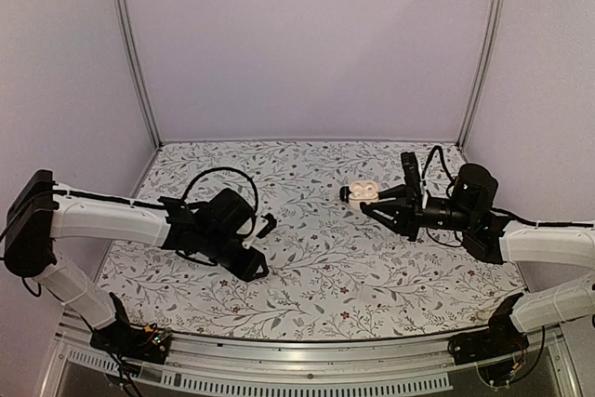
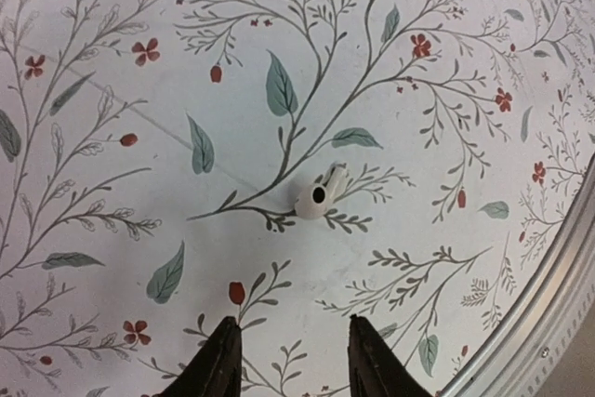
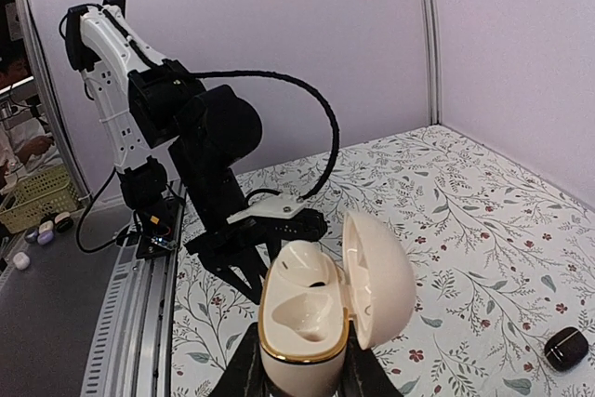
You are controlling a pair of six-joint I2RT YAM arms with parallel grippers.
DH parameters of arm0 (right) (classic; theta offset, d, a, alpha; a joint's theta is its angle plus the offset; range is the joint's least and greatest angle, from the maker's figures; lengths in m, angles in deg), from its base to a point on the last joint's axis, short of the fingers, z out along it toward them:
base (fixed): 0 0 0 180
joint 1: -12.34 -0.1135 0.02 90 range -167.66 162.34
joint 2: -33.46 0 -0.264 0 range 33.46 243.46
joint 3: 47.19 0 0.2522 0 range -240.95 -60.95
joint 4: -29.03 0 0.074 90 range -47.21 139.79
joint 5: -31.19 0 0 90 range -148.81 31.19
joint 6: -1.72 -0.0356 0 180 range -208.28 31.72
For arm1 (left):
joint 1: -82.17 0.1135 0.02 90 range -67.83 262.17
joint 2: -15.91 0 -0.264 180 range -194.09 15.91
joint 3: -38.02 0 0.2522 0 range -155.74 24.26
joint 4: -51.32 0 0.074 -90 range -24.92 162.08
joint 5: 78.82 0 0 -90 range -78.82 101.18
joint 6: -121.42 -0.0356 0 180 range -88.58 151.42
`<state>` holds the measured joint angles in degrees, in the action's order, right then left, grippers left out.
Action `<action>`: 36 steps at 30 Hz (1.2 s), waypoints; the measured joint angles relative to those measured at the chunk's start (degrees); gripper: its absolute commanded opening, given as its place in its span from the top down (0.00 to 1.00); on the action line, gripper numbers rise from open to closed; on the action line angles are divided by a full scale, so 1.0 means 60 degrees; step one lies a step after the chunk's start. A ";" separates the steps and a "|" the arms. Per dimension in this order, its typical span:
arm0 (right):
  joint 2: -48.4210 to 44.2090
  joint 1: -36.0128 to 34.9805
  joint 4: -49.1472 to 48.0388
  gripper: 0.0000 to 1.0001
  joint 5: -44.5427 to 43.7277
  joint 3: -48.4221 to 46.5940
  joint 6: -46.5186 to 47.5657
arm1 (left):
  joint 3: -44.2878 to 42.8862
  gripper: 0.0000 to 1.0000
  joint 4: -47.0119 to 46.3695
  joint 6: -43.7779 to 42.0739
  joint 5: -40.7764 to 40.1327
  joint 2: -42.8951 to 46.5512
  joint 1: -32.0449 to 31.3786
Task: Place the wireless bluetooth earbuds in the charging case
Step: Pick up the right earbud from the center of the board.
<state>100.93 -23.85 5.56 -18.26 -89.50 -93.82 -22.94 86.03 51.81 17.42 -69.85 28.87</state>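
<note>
- Right gripper [image 3: 302,374] clamps a cream, gold-rimmed plastic charging case [image 3: 307,337], lid open.
- Left gripper [image 2: 290,364], half-spread and empty, hangs near a small white rounded earbud [image 2: 319,195].

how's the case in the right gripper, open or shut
Open: the charging case has its lid hinged back, inner wells exposed.

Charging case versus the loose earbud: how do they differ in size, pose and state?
The charging case is clamped in the right gripper, lid open; the earbud lies free on the table. The case is larger than the earbud. The case has a gold rim; the earbud shows a dark spot. Both are off-white.
</note>
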 measured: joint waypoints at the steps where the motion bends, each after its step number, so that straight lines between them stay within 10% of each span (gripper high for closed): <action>1: -0.0004 0.0011 0.0004 1.00 0.0000 0.0007 0.0004 | -0.0004 0.66 0.0040 0.0044 -0.0073 -0.0182 -0.0015; 11: -0.0193 0.0106 0.0026 1.00 -0.0015 0.0095 0.0011 | -0.0659 0.81 0.0208 -0.0062 -0.0696 -0.1923 -0.0433; 36: -0.0357 0.0226 0.0313 1.00 -0.0029 0.0131 0.0080 | -0.2473 0.82 -0.0233 -0.0794 -0.1457 -0.3592 -0.0492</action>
<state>98.78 -22.49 7.44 -18.43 -88.72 -93.34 -37.78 84.64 47.04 8.68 -91.40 25.92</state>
